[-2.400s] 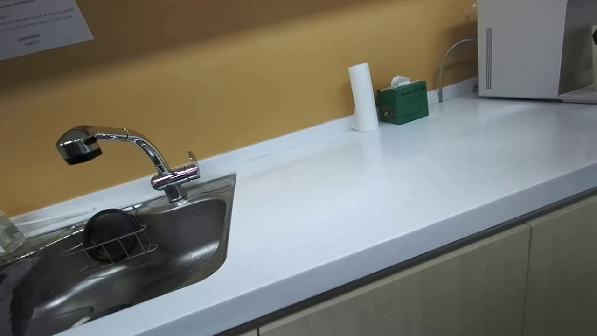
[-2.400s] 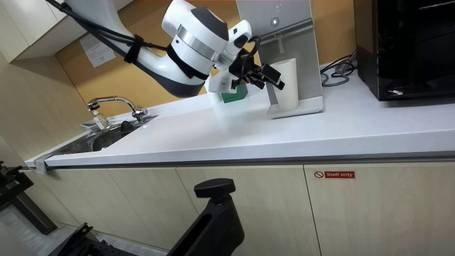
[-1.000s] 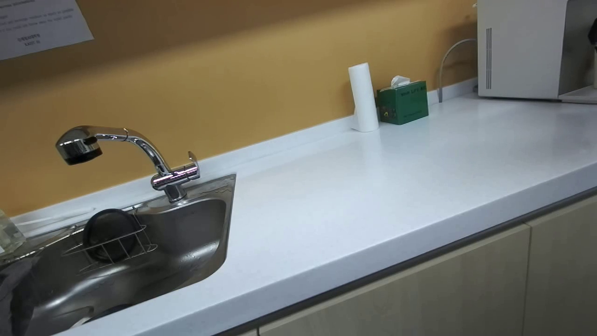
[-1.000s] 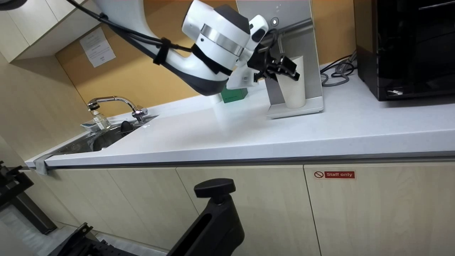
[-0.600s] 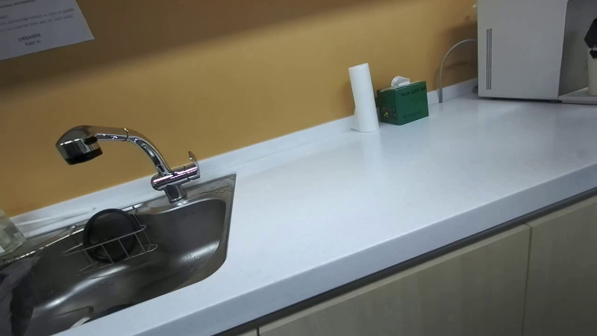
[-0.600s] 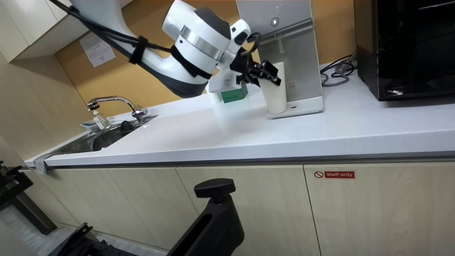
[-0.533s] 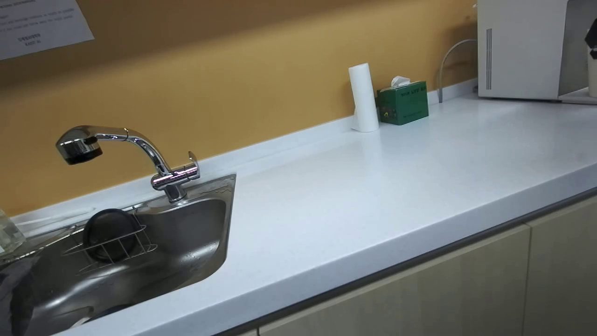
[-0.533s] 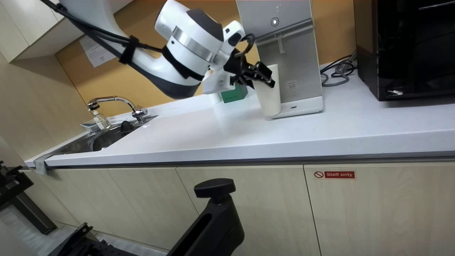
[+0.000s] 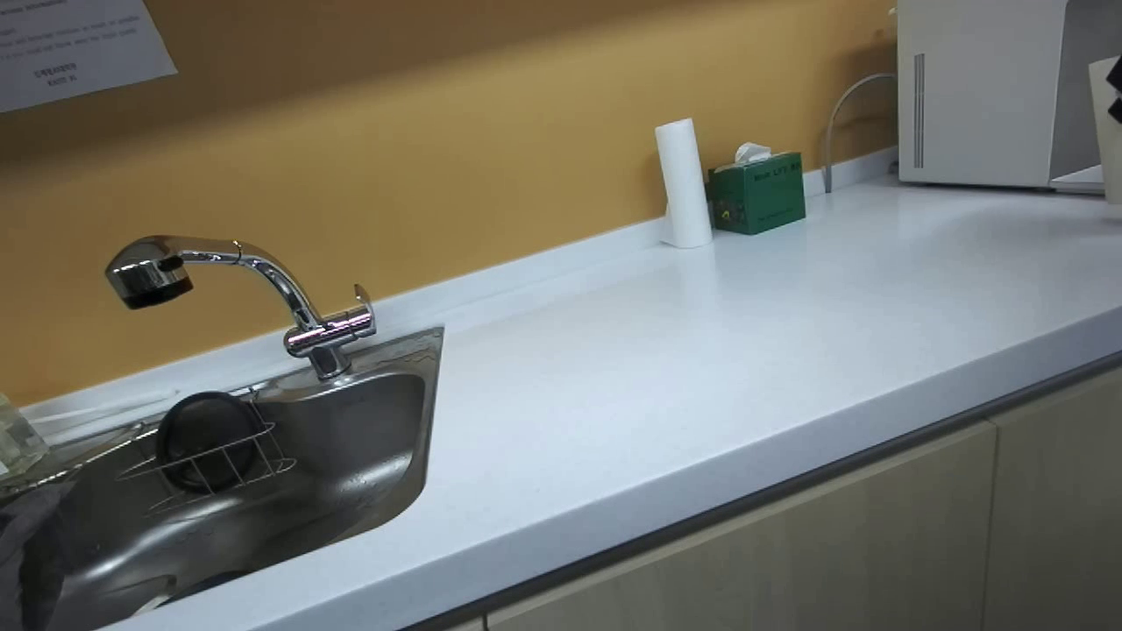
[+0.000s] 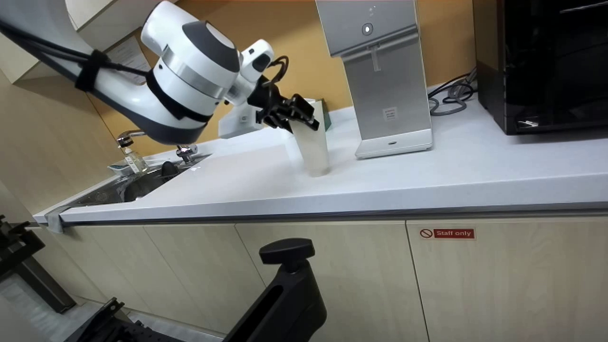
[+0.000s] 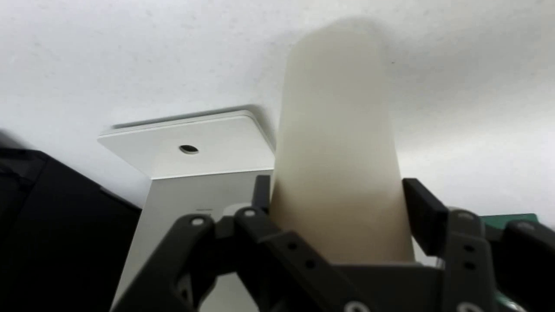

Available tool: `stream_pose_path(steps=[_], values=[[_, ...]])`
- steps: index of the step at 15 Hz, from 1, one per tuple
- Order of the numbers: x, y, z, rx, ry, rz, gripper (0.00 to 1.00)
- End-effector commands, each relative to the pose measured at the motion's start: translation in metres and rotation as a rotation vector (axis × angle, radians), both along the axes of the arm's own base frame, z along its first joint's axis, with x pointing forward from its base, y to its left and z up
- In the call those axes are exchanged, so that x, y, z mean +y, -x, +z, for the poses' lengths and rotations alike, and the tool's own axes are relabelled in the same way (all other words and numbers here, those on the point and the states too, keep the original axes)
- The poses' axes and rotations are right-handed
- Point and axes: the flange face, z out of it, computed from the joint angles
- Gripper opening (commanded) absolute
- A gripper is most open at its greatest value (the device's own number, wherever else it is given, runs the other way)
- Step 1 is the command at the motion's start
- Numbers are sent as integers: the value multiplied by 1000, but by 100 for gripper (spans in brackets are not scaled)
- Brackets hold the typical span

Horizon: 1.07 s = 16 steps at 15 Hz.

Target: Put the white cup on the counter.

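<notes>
The Robotiq gripper [image 11: 340,206] is clasping the white cup [image 10: 312,149] beside the water dispenser [image 10: 384,90], over the counter [image 10: 247,175], contact unclear; pick-up seemingly done, settling and releasing are apparently remaining.

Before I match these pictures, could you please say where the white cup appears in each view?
In an exterior view, the white cup is cut off at the upper right edge.
In an exterior view, the white cup is near the centre.
In the wrist view, the white cup is right of centre.
Shared landmark: the grey dispenser.
</notes>
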Motion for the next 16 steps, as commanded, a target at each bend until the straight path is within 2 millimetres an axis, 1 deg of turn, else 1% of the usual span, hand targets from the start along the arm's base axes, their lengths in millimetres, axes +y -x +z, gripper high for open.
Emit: stream_pose_path(steps=[1,3,6,8,11,14,15,16], values=[[26,1,13,-61,-35,55,50],[38,-7,10,-78,-56,86,50],[61,-22,-7,-67,-90,124,50],[69,-30,-13,-49,-83,150,50],[73,-38,-15,-39,-65,172,50],[71,-46,-13,-49,-59,173,50],[72,-48,-15,-46,-59,175,81],[70,-50,-13,-49,-55,174,95]])
